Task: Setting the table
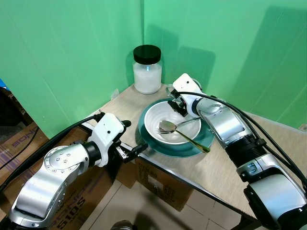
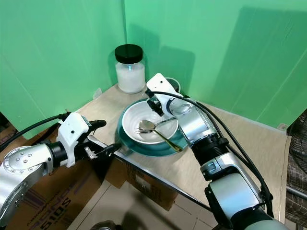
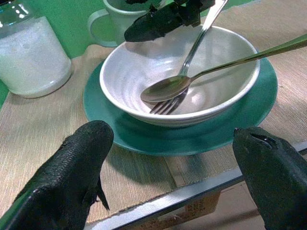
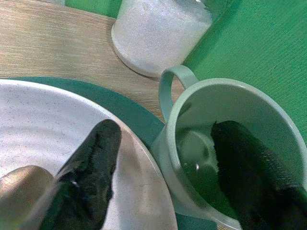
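A white bowl (image 1: 156,117) sits on a teal plate (image 1: 194,146) near the table's front left corner. Inside the bowl lie a gold-handled spoon (image 3: 165,88) and a silver fork (image 3: 165,105). A pale green mug (image 4: 201,91) stands just behind the bowl. My right gripper (image 4: 165,132) is open astride the mug's rim, one finger (image 4: 249,163) inside the mug and the other finger (image 4: 91,167) over the bowl. My left gripper (image 1: 135,135) is open, well above the table's edge, pointing at the plate.
A glass jar (image 1: 147,72) with a black lid and white contents stands in the back corner. Green walls (image 1: 72,48) close in the table on two sides. Cardboard boxes (image 1: 163,187) sit on the floor under the table's metal front edge (image 1: 192,184).
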Tool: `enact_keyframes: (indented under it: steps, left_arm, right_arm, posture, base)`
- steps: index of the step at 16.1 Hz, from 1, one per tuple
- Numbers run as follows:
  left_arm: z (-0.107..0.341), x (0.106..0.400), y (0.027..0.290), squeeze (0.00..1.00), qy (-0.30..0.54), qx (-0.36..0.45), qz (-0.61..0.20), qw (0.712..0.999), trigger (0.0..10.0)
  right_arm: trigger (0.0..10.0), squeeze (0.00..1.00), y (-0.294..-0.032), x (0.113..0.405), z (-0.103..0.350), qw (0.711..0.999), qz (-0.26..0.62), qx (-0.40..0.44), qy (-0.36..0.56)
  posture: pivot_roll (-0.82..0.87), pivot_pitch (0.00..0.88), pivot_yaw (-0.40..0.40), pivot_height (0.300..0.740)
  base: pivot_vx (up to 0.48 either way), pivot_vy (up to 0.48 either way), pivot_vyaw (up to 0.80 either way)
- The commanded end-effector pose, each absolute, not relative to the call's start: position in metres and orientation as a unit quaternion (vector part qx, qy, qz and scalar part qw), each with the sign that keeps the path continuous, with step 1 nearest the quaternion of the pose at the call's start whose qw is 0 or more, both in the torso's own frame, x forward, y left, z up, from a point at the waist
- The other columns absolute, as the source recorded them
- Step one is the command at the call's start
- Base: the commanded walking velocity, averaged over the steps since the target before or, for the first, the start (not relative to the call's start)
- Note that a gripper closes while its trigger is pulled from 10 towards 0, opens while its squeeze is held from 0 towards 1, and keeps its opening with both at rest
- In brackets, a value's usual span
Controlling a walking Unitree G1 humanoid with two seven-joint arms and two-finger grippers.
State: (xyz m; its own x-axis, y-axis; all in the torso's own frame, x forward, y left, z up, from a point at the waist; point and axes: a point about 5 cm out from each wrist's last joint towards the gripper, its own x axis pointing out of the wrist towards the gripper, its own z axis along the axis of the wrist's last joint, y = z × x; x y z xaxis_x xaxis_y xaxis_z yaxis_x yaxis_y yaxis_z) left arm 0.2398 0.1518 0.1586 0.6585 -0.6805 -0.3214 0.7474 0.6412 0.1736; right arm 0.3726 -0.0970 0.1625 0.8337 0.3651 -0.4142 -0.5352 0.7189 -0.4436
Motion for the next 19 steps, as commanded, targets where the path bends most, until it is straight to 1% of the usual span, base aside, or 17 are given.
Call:
enact_keyframes:
  steps: [1, 11, 19]
  left_arm:
    - [0.16, 0.24, 0.151, 0.0, 0.115, 0.151, -0.404, 0.895, 10.0]
    - [0.16, 0.239, 0.15, 0.0, 0.115, 0.15, -0.41, 0.892, 10.0]
    - [0.161, 0.239, 0.151, 0.0, 0.113, 0.153, -0.406, 0.894, 10.0]
  right_arm:
    - [0.0, 0.0, -0.096, 0.375, 0.167, 0.916, 0.249, -0.278, 0.145]
    - [0.0, 0.0, -0.099, 0.378, 0.164, 0.913, 0.251, -0.281, 0.159]
    - [0.0, 0.0, -0.098, 0.38, 0.175, 0.918, 0.246, -0.279, 0.139]
  posture:
    - [0.13, 0.0, 0.022, 0.74]
    - [0.13, 0.0, 0.019, 0.74]
    - [0.13, 0.0, 0.016, 0.74]
  base:
    - [0.0, 0.0, 0.0]
    - [0.0, 0.0, 0.0]
    - [0.0, 0.0, 0.0]
